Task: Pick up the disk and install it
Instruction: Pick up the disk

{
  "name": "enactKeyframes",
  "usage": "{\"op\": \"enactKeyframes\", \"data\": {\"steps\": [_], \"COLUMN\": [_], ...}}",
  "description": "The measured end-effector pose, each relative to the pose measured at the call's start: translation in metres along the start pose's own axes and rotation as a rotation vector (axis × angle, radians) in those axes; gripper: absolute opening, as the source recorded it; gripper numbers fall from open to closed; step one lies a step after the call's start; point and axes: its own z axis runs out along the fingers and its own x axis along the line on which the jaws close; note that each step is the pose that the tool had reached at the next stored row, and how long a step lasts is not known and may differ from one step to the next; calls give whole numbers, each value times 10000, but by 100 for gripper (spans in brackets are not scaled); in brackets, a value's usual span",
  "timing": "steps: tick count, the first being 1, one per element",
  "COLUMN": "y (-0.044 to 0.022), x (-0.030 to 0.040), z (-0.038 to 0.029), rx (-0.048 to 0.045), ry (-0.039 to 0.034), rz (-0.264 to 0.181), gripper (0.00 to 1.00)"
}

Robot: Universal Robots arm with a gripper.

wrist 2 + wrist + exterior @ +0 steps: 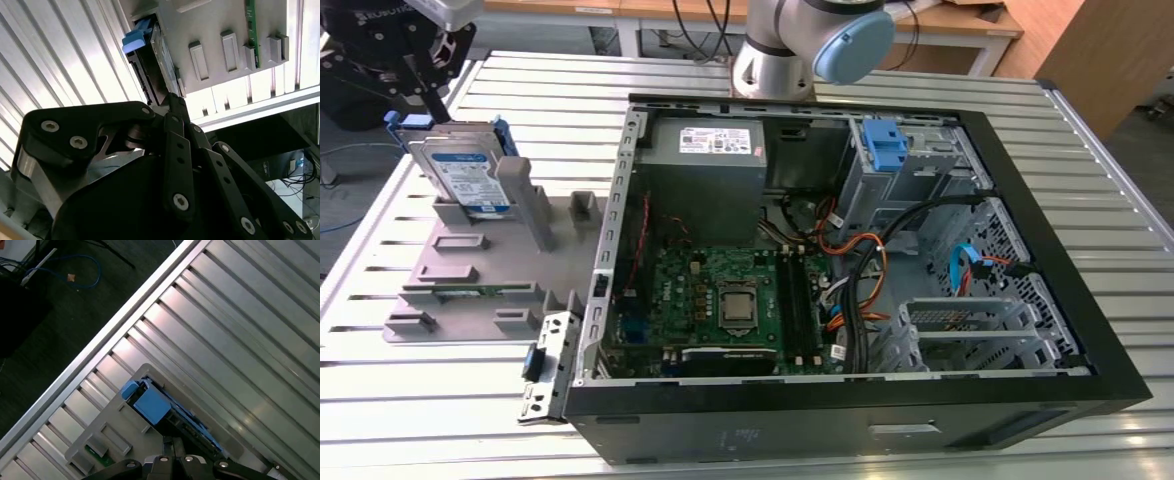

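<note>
One disk (464, 172) stands on edge in the grey holder (474, 285) on the worktop (427, 400). It is at the exterior view's far left, just beside the open computer case (1121, 370). Gripper (435, 105) is right at the disk's upper edge, by the blue carrier tab (411, 120). It's shut, not clamped on the disk.
</note>
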Motion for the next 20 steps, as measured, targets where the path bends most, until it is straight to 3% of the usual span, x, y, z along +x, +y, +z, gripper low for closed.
{"op": "enactKeyframes", "data": {"steps": [5,15,20], "y": [1,1,1], "x": [-1,-1,-1], "z": [4,4,4], "rx": [6,7,11], "ry": [22,24,36], "rz": [-577,-642,-989], "gripper": [11,11,11]}}
